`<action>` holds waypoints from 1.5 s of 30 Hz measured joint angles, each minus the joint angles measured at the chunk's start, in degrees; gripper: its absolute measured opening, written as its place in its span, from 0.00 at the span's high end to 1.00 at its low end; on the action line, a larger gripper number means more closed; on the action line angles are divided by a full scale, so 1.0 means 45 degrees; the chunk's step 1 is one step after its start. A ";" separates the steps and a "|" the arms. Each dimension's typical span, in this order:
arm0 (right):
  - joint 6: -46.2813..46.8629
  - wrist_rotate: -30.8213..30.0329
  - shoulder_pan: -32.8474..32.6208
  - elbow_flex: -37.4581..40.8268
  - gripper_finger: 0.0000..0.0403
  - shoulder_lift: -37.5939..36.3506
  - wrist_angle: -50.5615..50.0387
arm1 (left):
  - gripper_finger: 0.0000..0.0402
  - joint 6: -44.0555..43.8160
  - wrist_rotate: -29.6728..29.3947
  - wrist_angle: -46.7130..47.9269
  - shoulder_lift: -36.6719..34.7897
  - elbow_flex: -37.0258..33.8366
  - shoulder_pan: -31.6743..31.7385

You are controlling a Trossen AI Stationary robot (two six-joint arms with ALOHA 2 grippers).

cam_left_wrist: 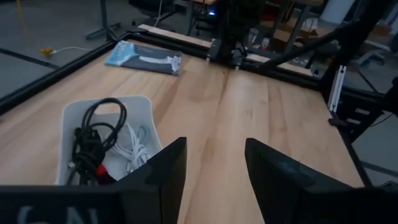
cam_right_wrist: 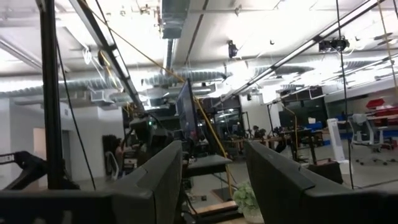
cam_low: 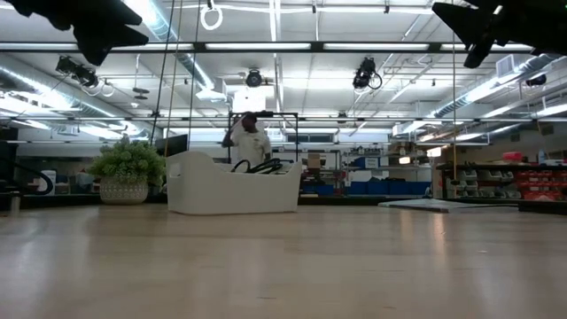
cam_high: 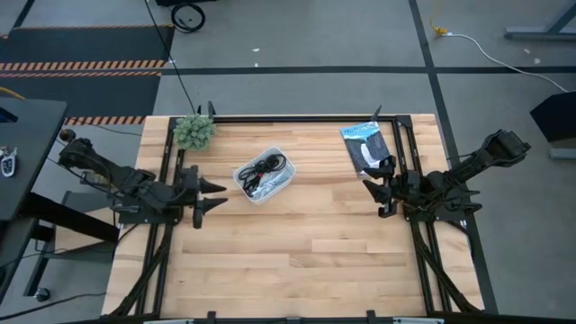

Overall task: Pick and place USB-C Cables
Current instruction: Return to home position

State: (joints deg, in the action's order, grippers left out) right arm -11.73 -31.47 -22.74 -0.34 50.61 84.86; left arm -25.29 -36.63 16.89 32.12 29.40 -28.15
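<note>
The USB-C cables (cam_high: 264,173) lie tangled in a small white bin (cam_high: 245,184) on the far middle of the table. In the left wrist view the bin (cam_left_wrist: 140,112) holds a black cable (cam_left_wrist: 93,140) with a red tie and a white cable (cam_left_wrist: 138,146). In the low view, black loops (cam_low: 257,165) stick up over the bin's rim. My left gripper (cam_high: 223,194) hovers open just left of the bin, pointing at it. My right gripper (cam_high: 371,196) hovers open at the right side. Its wrist view looks out into the room between the fingers (cam_right_wrist: 214,152).
A flat black-and-blue packet (cam_high: 367,148) showing a white cable lies on the far right of the table, next to my right gripper. A small potted plant (cam_high: 193,131) stands at the far left corner. A person (cam_low: 251,137) stands in the room beyond the table. Bare wood spans the near half.
</note>
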 joint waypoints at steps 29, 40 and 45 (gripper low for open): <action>-0.3054 -0.4759 -0.1727 0.0004 0.54 -0.1170 0.0212 | 0.57 0.0614 -0.0491 -0.1057 -0.2775 -0.1640 -0.0917; -0.1660 0.0784 -0.1201 0.0004 0.54 -0.1175 0.0367 | 0.58 0.1637 0.2497 -0.5140 -0.2482 -0.4306 -0.0872; -0.0919 0.2971 -0.0534 0.0004 0.54 -0.1173 0.0087 | 0.67 0.2229 0.2766 -0.5263 -0.2477 -0.4350 -0.0162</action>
State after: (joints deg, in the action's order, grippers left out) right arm -15.86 -18.10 -25.14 -0.32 45.33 85.25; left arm -15.26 -24.18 -6.79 20.97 9.82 -28.87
